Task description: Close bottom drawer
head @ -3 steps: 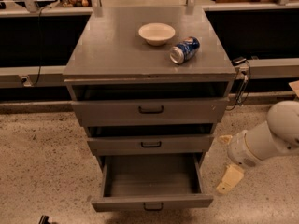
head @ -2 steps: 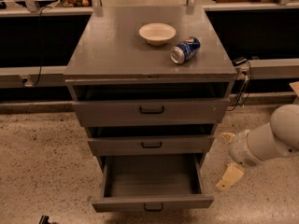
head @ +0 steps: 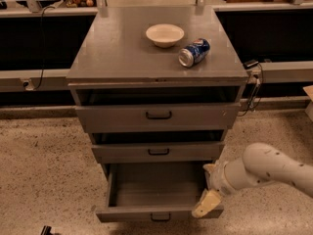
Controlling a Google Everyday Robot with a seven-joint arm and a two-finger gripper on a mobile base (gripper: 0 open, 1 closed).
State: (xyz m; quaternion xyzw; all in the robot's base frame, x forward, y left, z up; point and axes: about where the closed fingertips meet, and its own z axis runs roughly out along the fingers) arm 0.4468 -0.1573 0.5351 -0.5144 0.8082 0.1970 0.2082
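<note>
The bottom drawer of the grey metal cabinet is pulled far out, its empty inside showing, with a low front panel and a small black handle. My gripper comes in from the right on a white arm. Its cream finger lies against the right end of the drawer's front panel. A second cream part shows near the drawer's right side wall.
The middle drawer and the tall top drawer stand slightly out. On the cabinet top are a white bowl and a blue soda can on its side. Speckled floor surrounds the cabinet. A cable hangs at its right.
My gripper has moved left from beside the cabinet to the right end of the bottom drawer's front. The drawer stands as far out as before.
</note>
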